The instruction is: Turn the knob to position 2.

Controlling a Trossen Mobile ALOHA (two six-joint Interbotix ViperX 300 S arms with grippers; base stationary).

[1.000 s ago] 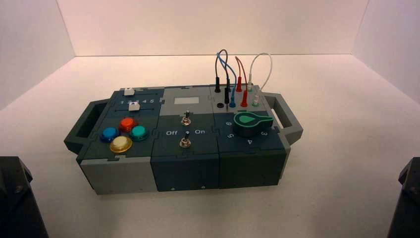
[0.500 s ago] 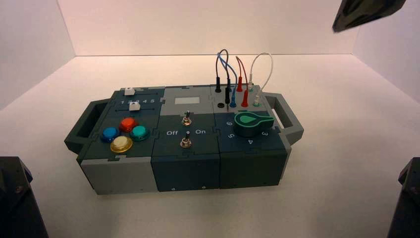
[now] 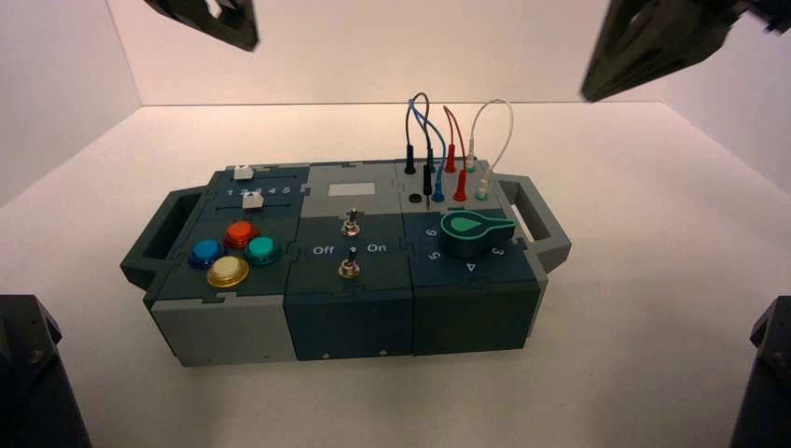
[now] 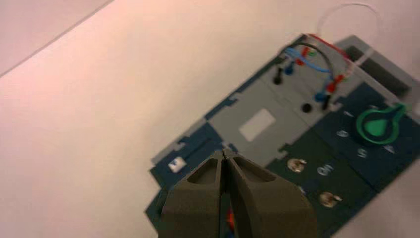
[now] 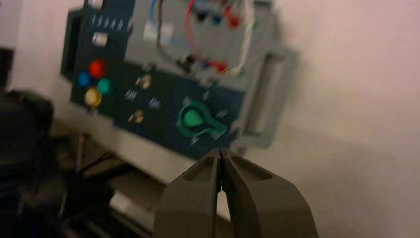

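Note:
The knob is a dark-green dial with a lighter green teardrop pointer. It sits on the right block of the box, ringed by white numbers. It also shows in the left wrist view and in the right wrist view. My left gripper hangs high above the back left of the scene, shut and empty. My right gripper hangs high at the back right, above and well apart from the knob, shut and empty.
Red, blue, green and yellow push buttons sit on the left block, with two white sliders behind them. Two metal toggle switches stand in the middle. Plugged wires rise behind the knob. Handles stick out at both ends.
Both arms have come into the top of the high view. The right one entered first and has since dropped lower and leftward. The left one has just appeared. The box and the knob have not moved.

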